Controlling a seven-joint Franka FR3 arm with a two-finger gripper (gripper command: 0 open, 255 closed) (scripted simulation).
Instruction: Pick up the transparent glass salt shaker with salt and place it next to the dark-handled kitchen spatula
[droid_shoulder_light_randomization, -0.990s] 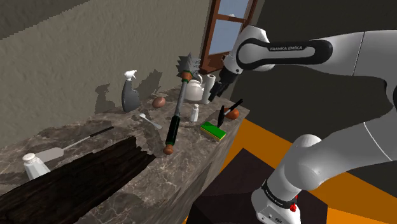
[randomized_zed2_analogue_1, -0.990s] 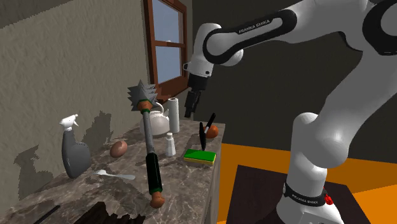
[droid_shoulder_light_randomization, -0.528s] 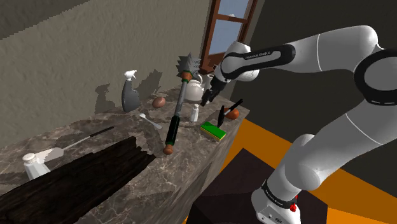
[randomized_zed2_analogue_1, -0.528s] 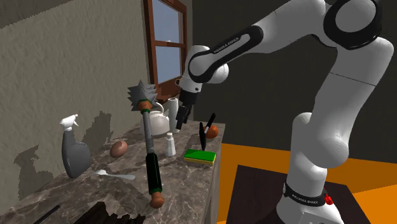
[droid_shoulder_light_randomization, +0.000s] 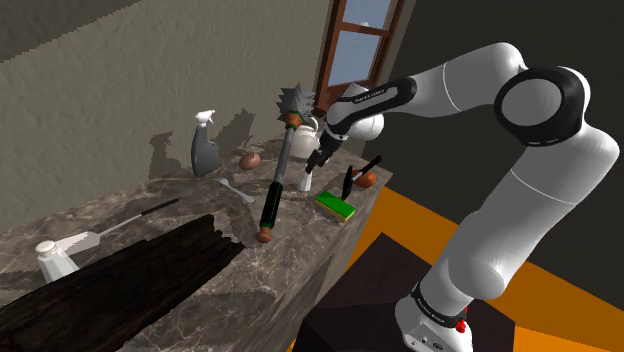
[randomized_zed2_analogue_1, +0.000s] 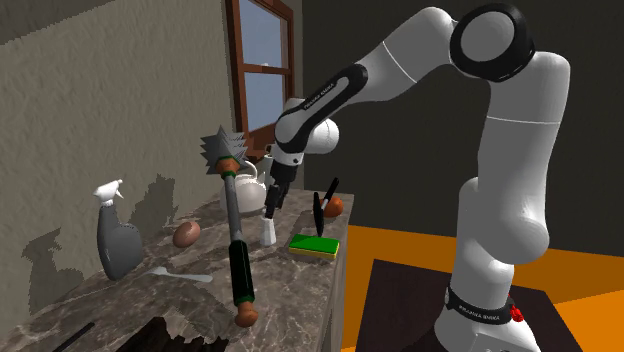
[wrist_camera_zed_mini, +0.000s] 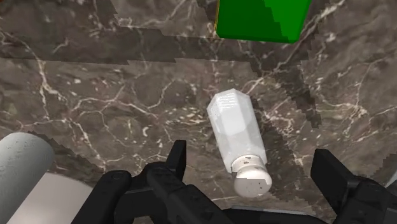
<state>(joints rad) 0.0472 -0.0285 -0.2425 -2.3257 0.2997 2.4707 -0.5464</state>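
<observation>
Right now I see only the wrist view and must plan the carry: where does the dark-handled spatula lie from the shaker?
Observer: The spatula lies far along the counter, toward the shoulder view's left end.
Operator: Anything lying between them?
Observer: A long spiked mace lies on the counter between the salt shaker and the spatula.
Operator: How close is the gripper?
Observer: The gripper hangs just above the upright shaker's cap, fingers open, not touching it.
</observation>
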